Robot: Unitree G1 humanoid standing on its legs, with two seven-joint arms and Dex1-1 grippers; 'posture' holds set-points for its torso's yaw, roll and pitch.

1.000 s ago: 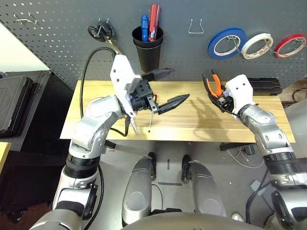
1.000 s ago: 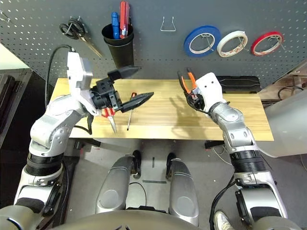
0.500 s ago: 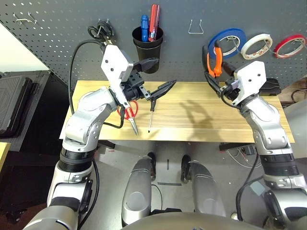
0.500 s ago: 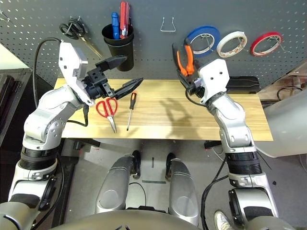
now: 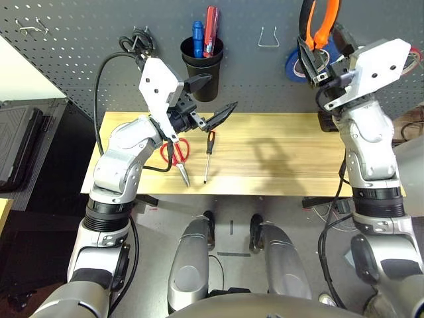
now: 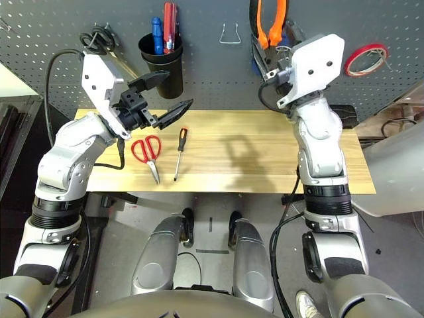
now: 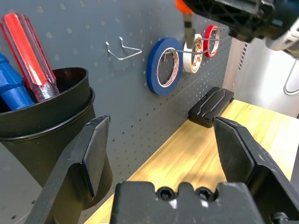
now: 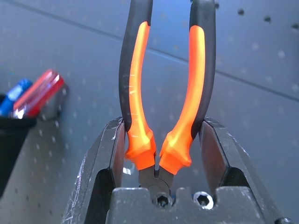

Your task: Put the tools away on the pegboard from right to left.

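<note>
While raised: right gripper (image 6: 270,52) gripping pliers (image 6: 268,20)

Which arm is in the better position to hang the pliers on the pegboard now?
The right. Its gripper is shut on the pliers, raised against the pegboard near the wire hook. The left gripper hangs open above the table.

Both eye views look forward and down from the head onto the bench (image 5: 278,159), taking in the pegboard (image 5: 79,59) behind it and sharing nearly the whole scene. The left wrist view sits close beside the black cup (image 7: 44,126), facing along the pegboard toward the blue tape roll (image 7: 164,65). The right wrist view faces the pegboard closely, the black cup off to one side.
</note>
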